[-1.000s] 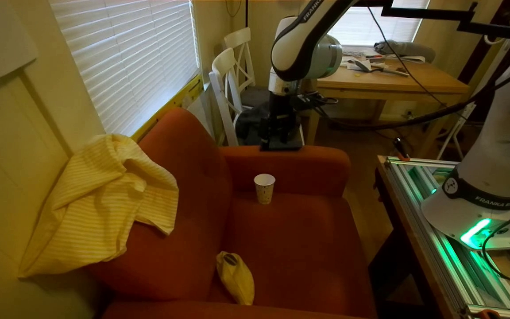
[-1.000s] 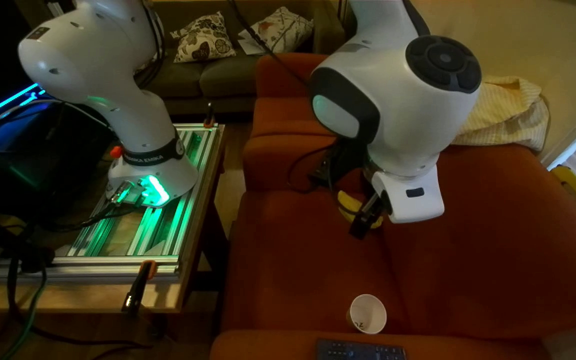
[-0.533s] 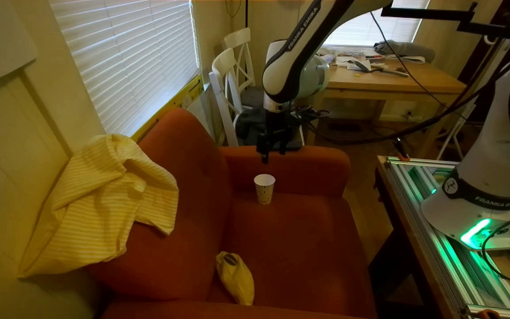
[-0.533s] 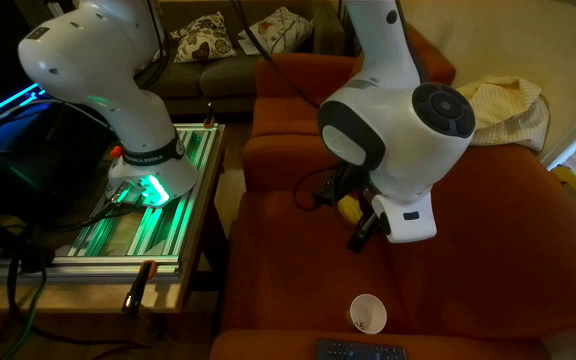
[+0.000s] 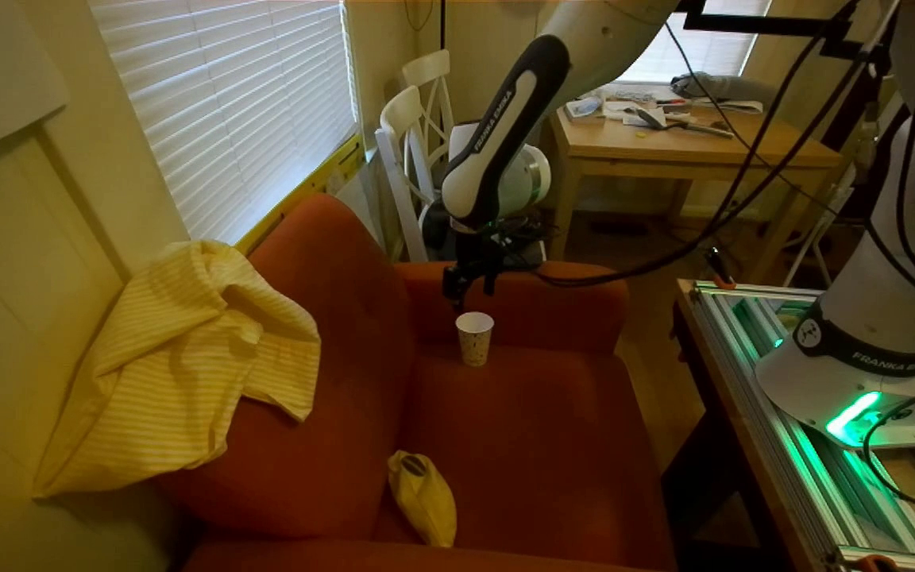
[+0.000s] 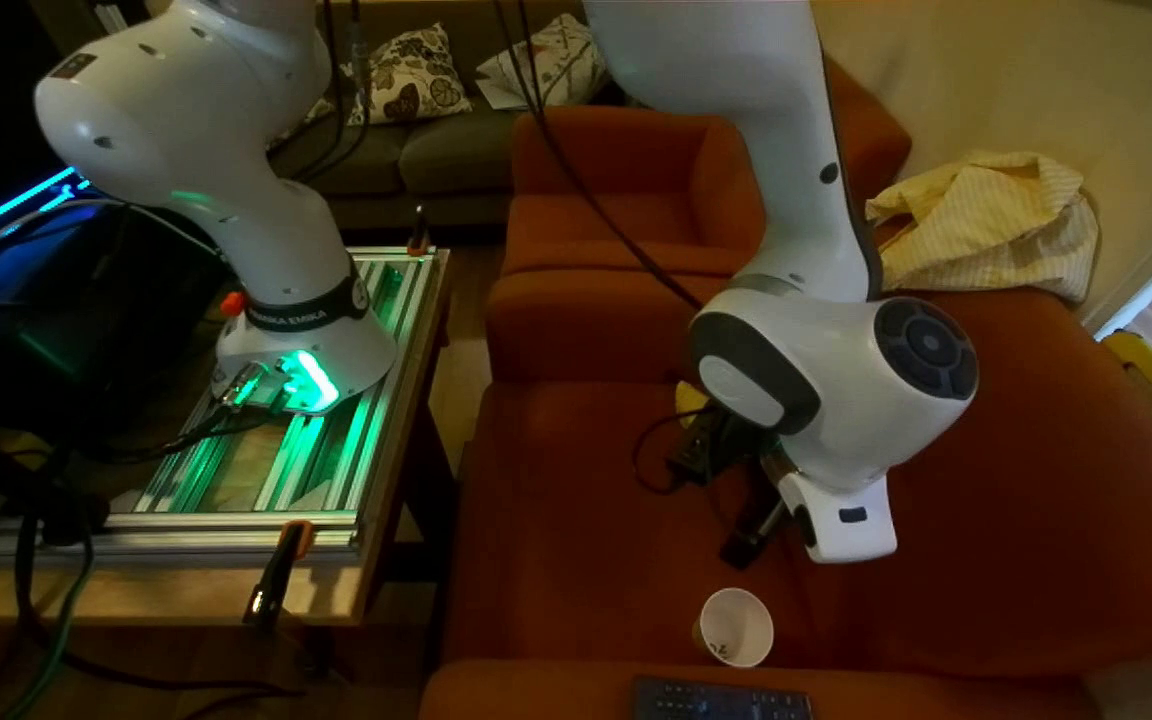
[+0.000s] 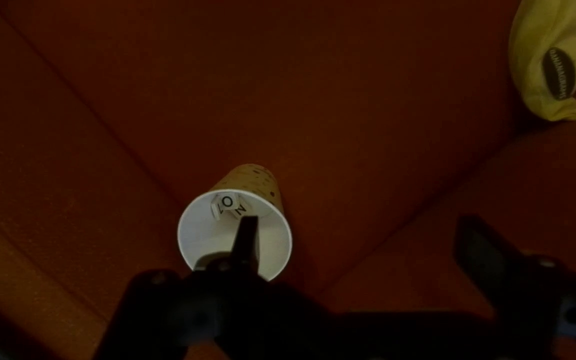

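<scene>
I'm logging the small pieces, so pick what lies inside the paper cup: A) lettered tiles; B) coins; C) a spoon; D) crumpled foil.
A: in the wrist view, white tiles, one marked O, show inside the paper cup.

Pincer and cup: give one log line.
pincer: open, empty, near cup | cup: upright on seat, letter tiles inside | yellow pouch: on seat

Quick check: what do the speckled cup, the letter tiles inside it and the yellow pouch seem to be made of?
Speckled cup: probably paper, smooth and white inside, with a thin rim and printed specks. Letter tiles: likely hard plastic, pale and smooth with dark letters, though painted wood is possible. Yellow pouch: looks like soft matte cloth, given its creases.
</scene>
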Robot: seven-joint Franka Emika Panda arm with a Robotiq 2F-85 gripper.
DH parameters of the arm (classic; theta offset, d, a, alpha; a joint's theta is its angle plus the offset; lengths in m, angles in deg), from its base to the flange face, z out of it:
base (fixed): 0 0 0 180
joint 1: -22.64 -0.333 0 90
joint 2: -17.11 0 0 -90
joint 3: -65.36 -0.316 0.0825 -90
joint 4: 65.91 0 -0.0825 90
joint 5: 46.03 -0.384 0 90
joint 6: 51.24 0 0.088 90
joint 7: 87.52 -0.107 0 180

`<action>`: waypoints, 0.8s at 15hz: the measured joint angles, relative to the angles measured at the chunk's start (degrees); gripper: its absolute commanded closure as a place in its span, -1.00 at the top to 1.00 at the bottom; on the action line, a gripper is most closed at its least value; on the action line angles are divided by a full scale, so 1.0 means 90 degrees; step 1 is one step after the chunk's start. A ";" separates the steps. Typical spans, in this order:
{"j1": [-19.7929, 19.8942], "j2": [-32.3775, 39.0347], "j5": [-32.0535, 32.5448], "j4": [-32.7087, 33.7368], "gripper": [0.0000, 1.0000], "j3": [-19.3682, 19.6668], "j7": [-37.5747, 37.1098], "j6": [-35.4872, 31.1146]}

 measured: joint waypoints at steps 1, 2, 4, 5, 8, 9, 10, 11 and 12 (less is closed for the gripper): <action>0.0020 0.0225 0.0064 0.0203 1.00 0.0004 -0.0051 0.0000; 0.0046 0.0438 0.0127 0.0398 1.00 0.0005 -0.0073 0.0001; 0.0103 0.0825 0.0260 0.0763 1.00 0.0005 -0.0088 0.0019; 0.0126 0.0988 0.0336 0.0920 1.00 0.0007 -0.0095 0.0023; 0.0165 0.1434 0.0572 0.1352 1.00 0.0043 -0.0134 0.0034; 0.0165 0.1564 0.0650 0.1478 1.00 0.0074 -0.0173 0.0034; 0.0173 0.1692 0.0698 0.1601 1.00 0.0092 -0.0197 0.0035; 0.0188 0.1805 0.0715 0.1720 1.00 0.0100 -0.0200 0.0044; 0.0207 0.1906 0.0730 0.1831 1.00 0.0101 -0.0201 0.0056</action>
